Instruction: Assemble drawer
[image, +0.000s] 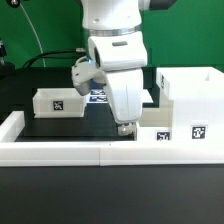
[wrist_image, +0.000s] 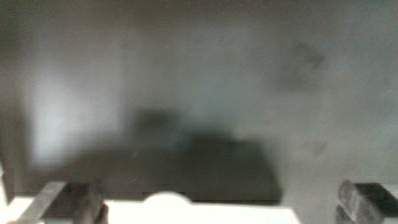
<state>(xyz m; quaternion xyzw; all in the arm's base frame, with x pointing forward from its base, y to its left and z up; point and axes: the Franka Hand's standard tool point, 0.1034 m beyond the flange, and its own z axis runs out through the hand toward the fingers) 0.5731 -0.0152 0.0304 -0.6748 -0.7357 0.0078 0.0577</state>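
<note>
A small white tray (image: 57, 101) with a square tag stands at the exterior view's left. The tall white box shell (image: 193, 88) stands at the right, with a tag low on its front. A second low white tray (image: 160, 130) with a tag sits against the shell, by the front rail. My gripper (image: 125, 127) hangs low, just left of this second tray. In the wrist view my gripper (wrist_image: 214, 205) is open, its dark fingers (wrist_image: 63, 205) wide apart. A blurred white part (wrist_image: 285, 212) with a small round bump lies between them. I cannot tell whether it is touched.
A long low white rail (image: 60, 150) edges the table's front and runs up its left side. The marker board (image: 97, 96) lies on the dark table behind the arm, partly hidden by it. A blurred grey surface (wrist_image: 196, 90) fills most of the wrist view.
</note>
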